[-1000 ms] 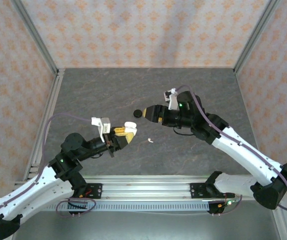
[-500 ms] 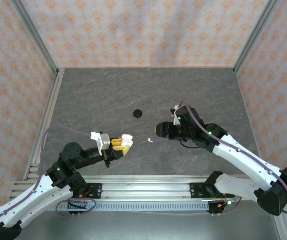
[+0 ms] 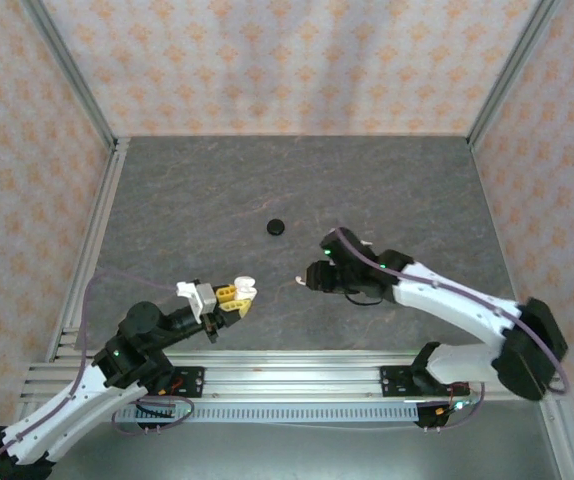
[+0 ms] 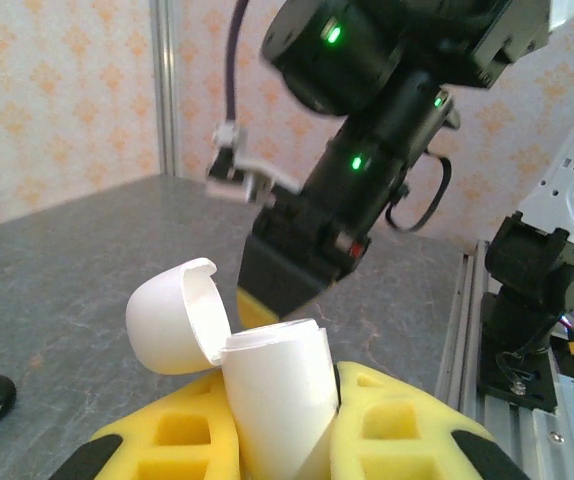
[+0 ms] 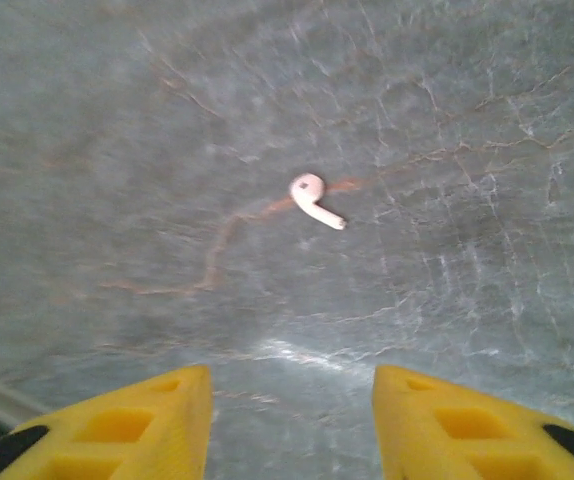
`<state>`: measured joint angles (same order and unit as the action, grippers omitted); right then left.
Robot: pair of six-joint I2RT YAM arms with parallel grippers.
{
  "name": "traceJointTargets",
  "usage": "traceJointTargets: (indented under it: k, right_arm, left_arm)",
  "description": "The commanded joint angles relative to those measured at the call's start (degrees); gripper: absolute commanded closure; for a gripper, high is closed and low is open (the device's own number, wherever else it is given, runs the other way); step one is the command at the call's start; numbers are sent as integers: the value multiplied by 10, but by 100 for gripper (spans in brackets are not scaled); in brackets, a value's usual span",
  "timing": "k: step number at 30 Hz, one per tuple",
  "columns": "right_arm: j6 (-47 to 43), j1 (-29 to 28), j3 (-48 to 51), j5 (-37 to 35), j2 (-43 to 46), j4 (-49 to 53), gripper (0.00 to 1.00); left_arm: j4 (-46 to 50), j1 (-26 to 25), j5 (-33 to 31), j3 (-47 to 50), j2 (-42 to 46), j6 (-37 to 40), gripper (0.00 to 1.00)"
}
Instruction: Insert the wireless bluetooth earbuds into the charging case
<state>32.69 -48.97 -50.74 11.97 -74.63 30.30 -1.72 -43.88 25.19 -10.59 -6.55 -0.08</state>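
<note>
Since a second ago the right arm (image 3: 447, 300) has pulled away from the round black case (image 3: 276, 228) and swung down and toward the near edge, while the left arm (image 3: 67, 392) has drawn back toward its base with its load. Both work over the grey stone-patterned table (image 3: 187, 190). The left gripper (image 3: 229, 295) is clamped on the white charging case (image 4: 277, 385), holding it off the table with its domed lid hinged back. Judging by that pose, it is offering the open mouth so that an earbud can be dropped in. Whether anything already sits inside cannot be told. The right gripper (image 5: 289, 385) hangs low, its yellow fingers spread with nothing between them. The white earbud (image 5: 315, 198) lies on the bare table ahead of the fingers and apart from them, bulb to the left and stem pointing right. The claw looks lined up for a pickup not yet made. The black case lies closed farther back, well apart from both grippers, seemingly waiting its turn. By count there are two arms, two grippers, two cases, one white and open and one black and closed, and one white earbud on the table.
</note>
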Motion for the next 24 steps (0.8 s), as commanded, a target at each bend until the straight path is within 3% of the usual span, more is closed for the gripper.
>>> traceJointTargets:
  k: [1,11,17,24]
  right_arm:
    - [-14,-25,-58,-67,-67,34,61]
    - [-48,-46,-199,-127,-262,105,67]
    - [-56,-46,-230,-145,-309,124,67]
    - [-65,-46,-254,-143,-350,123,66]
  left_arm:
    - [8,-3,-25,12,34,3,100]
    - [10,-6,-28,15,41,28,100]
    - [-18,-6,10,10,-7,49,100]
    - [-29,-6,17,17,-1,50,100]
